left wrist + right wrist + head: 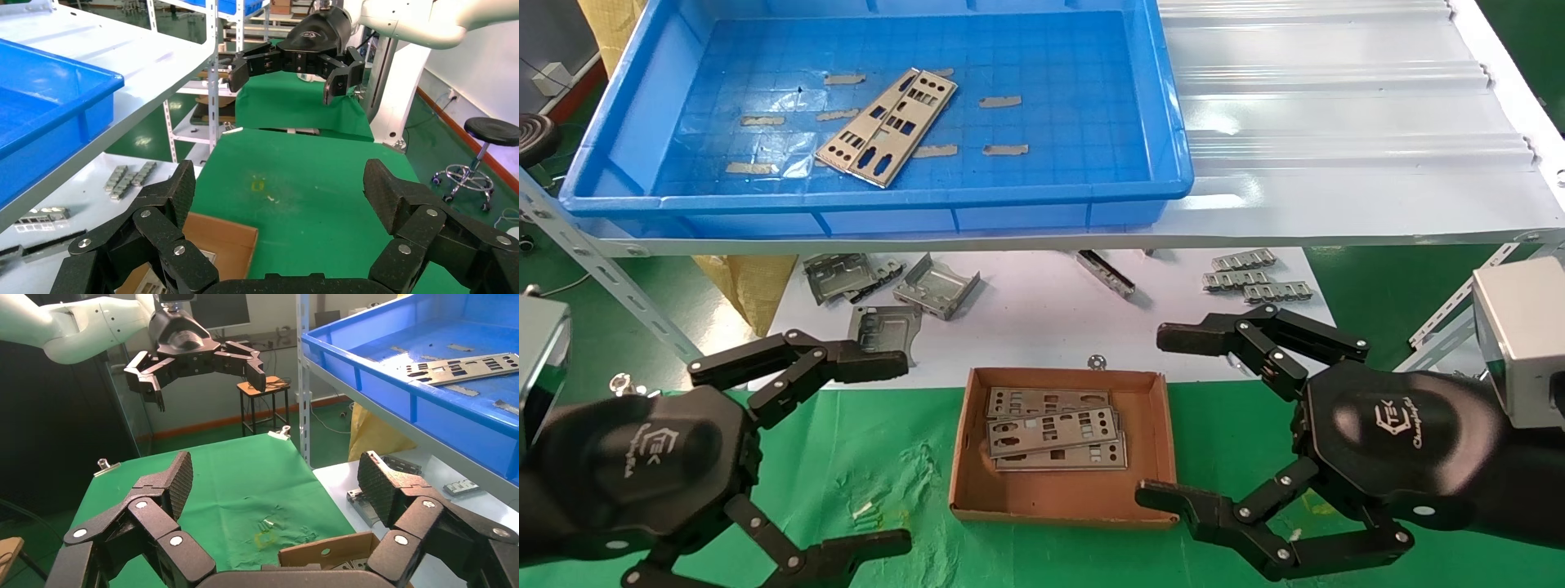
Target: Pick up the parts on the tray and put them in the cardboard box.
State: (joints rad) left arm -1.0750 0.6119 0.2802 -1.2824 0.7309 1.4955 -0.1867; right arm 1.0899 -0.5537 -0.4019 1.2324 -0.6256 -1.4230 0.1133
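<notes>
- Head view: two parts [888, 126] are lying overlapped on the tray [1169, 122], long axes running diagonally from near-left to far-right, up on the shelf [1336, 147]. Both claws are hovering well above the table, flanking the cardboard box [964, 457], which is holding three plates [1054, 429]. The left gripper [878, 449] is sitting nearer the parts; the right gripper [1164, 416] is sitting farther off. Both are spread wide and empty.
- Left wrist view: the left fingers [180, 193] are gaping over green cloth [306, 177], the shelf edge standing between claw and tray.
- Right wrist view: the right gripper [275, 478] is gaping empty; the parts [465, 366] are lying above, past the tray's rim.
</notes>
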